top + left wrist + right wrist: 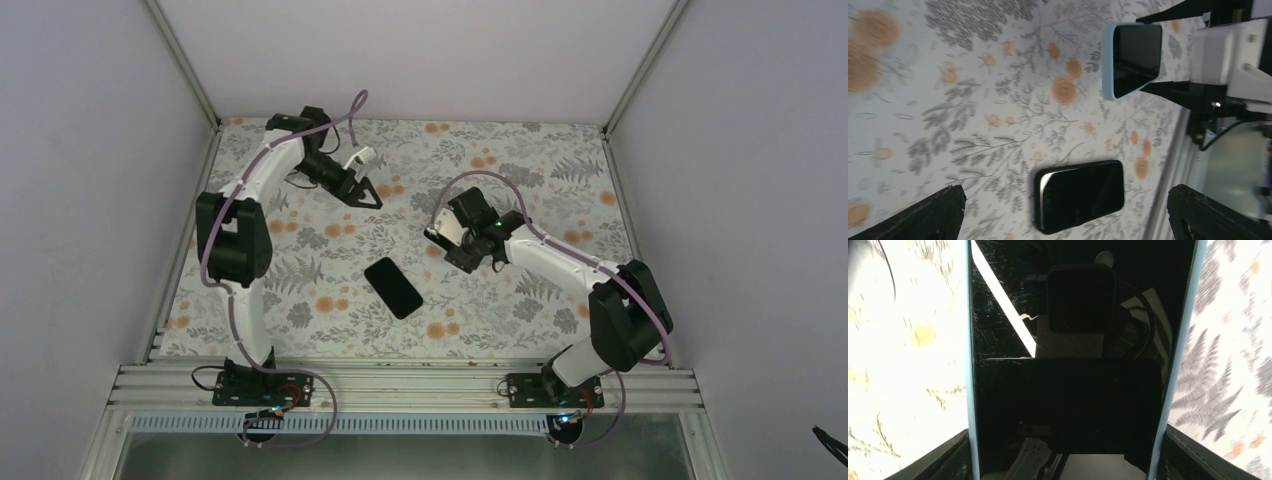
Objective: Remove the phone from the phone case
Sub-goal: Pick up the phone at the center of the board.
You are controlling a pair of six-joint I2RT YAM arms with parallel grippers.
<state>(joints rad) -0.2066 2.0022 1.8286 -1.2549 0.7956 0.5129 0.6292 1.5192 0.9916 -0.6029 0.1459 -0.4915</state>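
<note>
My right gripper [447,238] is shut on the phone case [1108,55], a pale-blue shell held up above the floral table right of centre. In the right wrist view its blue rim [969,340] runs down both sides between my fingers [1193,452], around a glossy black face that mirrors the camera. I cannot tell whether that face is a screen. A bare black phone [392,287] lies flat near the table's middle, left of and nearer than the right gripper, also seen as a phone [1079,195] from the left wrist. My left gripper [365,190] hangs open at the back left, well above the table.
A floral cloth [330,240] covers the table. White walls close the left, back and right sides. An aluminium rail [400,385] with both arm bases runs along the near edge. The right arm [560,265] stretches diagonally over the right half.
</note>
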